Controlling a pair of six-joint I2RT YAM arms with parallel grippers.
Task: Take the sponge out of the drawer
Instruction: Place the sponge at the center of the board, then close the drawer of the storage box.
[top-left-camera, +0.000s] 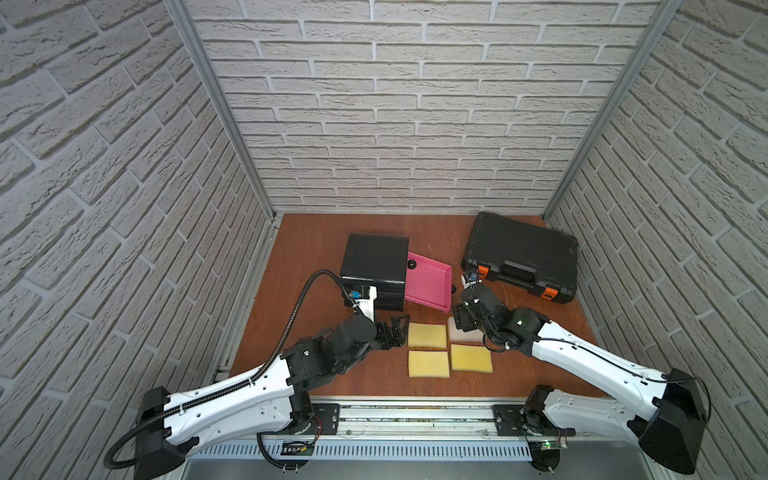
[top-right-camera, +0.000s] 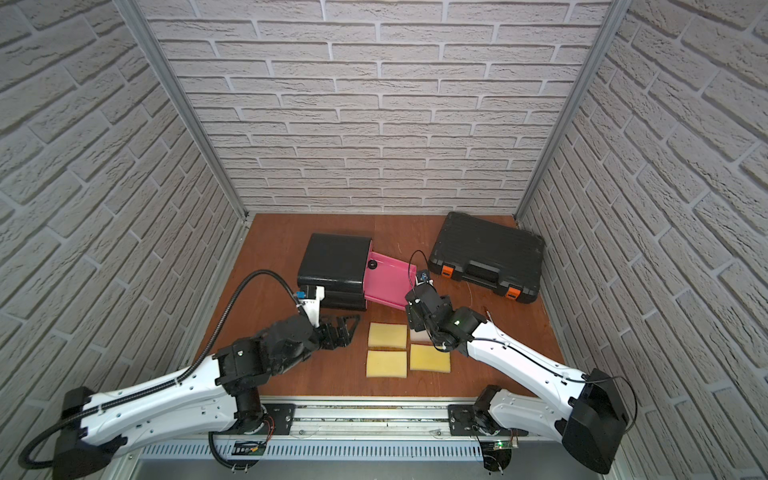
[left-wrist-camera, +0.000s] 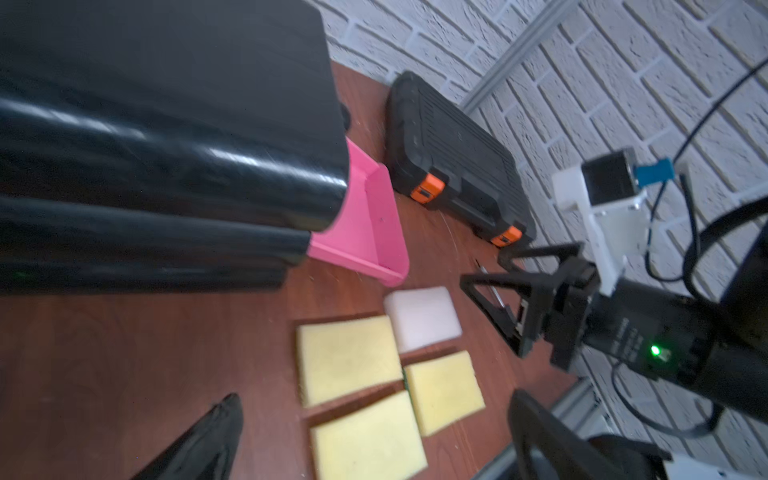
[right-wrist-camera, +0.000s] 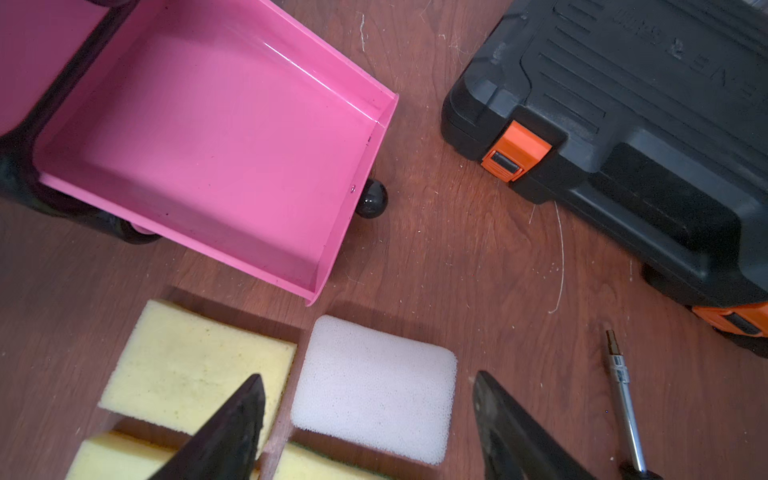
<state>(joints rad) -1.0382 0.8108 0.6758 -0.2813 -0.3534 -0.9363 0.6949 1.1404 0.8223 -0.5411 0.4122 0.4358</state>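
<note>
Pink drawer (right-wrist-camera: 216, 137) is sticking out of the black drawer unit (top-left-camera: 376, 262), pulled open toward the tool case (top-left-camera: 521, 257); its floor is showing bare in the right wrist view.

White sponge (right-wrist-camera: 374, 386) is lying flat on the wooden table (top-left-camera: 316, 249), outside the drawer and just in front of the drawer's near corner; it is sitting in a two-by-two block with three yellow sponges (top-left-camera: 427, 335) (top-left-camera: 429, 364) (top-left-camera: 471, 357), narrow gaps between them.

Right gripper (right-wrist-camera: 368, 376) is hanging over the white sponge; jaws are standing apart and gripping nothing; the left wrist view is showing both fingers clear of the foam.

Left gripper (top-left-camera: 398, 332) is hovering just beside the yellow sponge nearest the drawer unit; jaws are spread wide and holding nothing; no fingertip is touching that sponge.

A screwdriver is lying on the table between the white sponge and the tool case; the case is sitting closed, orange latches facing the arms.
</note>
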